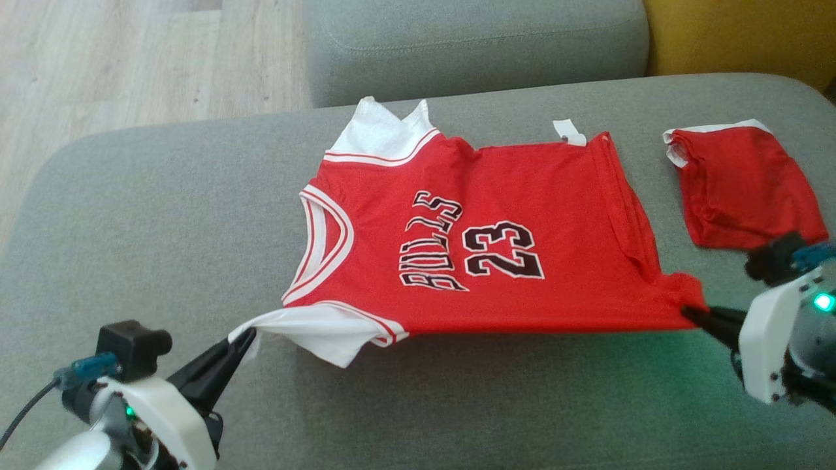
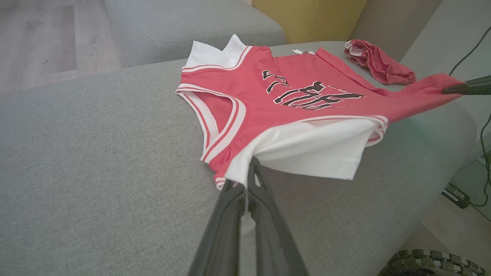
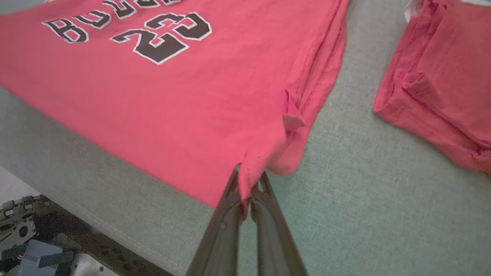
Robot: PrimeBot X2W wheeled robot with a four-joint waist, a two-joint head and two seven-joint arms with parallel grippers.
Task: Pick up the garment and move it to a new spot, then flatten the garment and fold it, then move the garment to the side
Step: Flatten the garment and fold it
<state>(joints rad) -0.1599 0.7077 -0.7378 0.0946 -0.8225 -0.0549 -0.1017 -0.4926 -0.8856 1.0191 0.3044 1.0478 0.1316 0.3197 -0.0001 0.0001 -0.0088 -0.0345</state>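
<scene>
The garment (image 1: pixel 522 215) is a red jersey with white sleeves and black "BULLS 23" print, spread across the grey cushion. My left gripper (image 1: pixel 245 336) is shut on the tip of its near white sleeve (image 2: pixel 307 147), which lifts off the cushion. My right gripper (image 1: pixel 692 313) is shut on the near red hem corner (image 3: pixel 253 168). The near edge of the jersey hangs stretched between the two grippers, seen close in the left wrist view at the left gripper (image 2: pixel 245 176) and in the right wrist view at the right gripper (image 3: pixel 247 180).
A second red cloth (image 1: pixel 744 186) lies folded on the cushion's right end. The grey sofa cushion (image 1: pixel 163 228) has bare room left of the jersey. A grey backrest (image 1: pixel 477 39) and yellow cushion (image 1: pixel 738 32) sit behind; wood floor (image 1: pixel 130 59) lies far left.
</scene>
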